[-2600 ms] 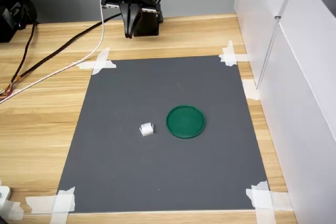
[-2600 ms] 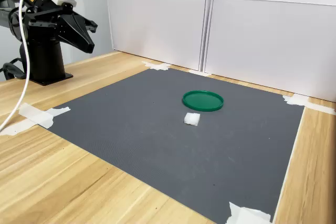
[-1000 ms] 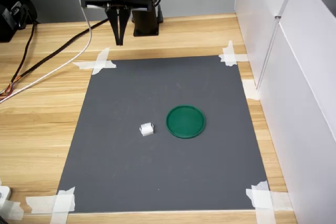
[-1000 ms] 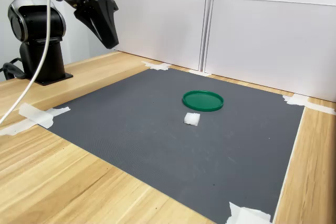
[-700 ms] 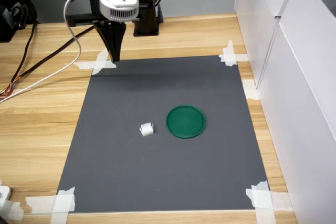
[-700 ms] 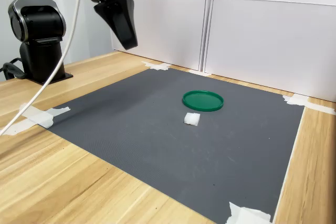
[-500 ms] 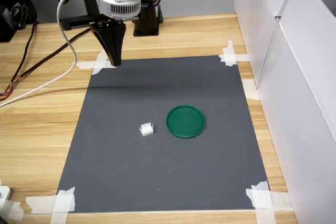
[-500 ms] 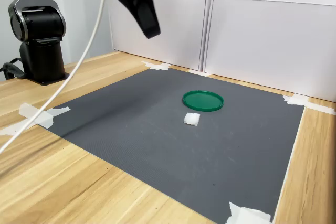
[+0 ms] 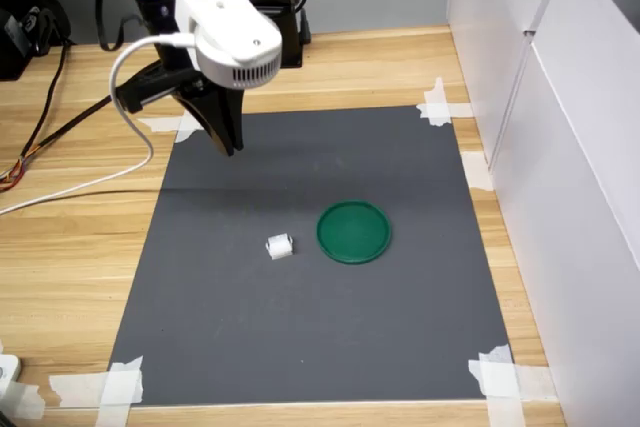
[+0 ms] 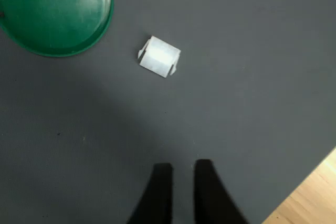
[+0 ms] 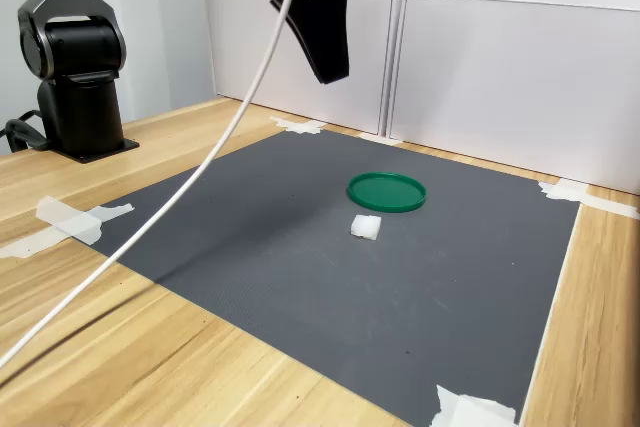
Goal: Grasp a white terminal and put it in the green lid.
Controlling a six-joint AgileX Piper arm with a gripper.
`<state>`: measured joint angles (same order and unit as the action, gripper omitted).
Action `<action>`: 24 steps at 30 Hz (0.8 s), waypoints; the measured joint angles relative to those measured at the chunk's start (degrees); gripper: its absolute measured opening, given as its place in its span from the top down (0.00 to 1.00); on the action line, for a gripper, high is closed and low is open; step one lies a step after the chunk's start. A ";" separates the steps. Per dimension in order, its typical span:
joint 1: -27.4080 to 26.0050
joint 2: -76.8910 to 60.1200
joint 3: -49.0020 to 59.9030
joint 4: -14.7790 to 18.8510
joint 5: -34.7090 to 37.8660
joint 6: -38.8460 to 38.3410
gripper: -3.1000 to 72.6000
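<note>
Dark grey mat [image 9: 320, 297]: fine-textured sheet, fixed to a light wooden table [image 9: 70, 237] by white tape strips [image 9: 100, 385] at its corners. White panels [image 11: 500, 77] are stood along the first exterior view's right edge of the table. A white cable [image 11: 200, 177] is hung from the arm across the second exterior view's left; dark cables [image 9: 40, 117] are laid on the wood at the first exterior view's left. The black arm base [image 11: 75, 67] is set on the wood beyond the mat.

Green lid [image 9: 354, 232]: flat, round, glossy dark-green disc with a low raised rim, laid on the mat. Nothing is seen inside it.

White terminal [image 9: 280, 246]: small blocky white plastic piece with small tabs on its sides, laid on the mat just beside the lid, at the first exterior view's left of it, not touching it. In the wrist view the terminal [image 10: 159, 56] is seen clear of the lid [image 10: 52, 9], with bare mat around it.

Gripper [image 9: 228, 145]: black tapered fingers [image 10: 157, 192] under a rounded white camera housing [image 9: 235, 37], held in the air above the mat, well apart from the terminal. The jaws are seen nearly closed, only a narrow gap between them, with nothing held.
</note>
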<state>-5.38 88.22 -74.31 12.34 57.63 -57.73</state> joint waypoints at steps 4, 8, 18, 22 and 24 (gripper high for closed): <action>1.48 2.02 -0.47 -2.41 -0.51 0.77 0.47; 5.38 3.64 -0.58 -5.43 -1.91 2.82 0.16; 8.43 6.68 -2.80 -4.20 -1.61 2.43 0.02; 8.43 9.86 -2.80 -4.40 -2.10 2.42 0.02; 8.43 11.43 -2.80 -4.51 -2.85 2.38 0.02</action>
<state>3.04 99.65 -77.11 7.83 54.78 -55.35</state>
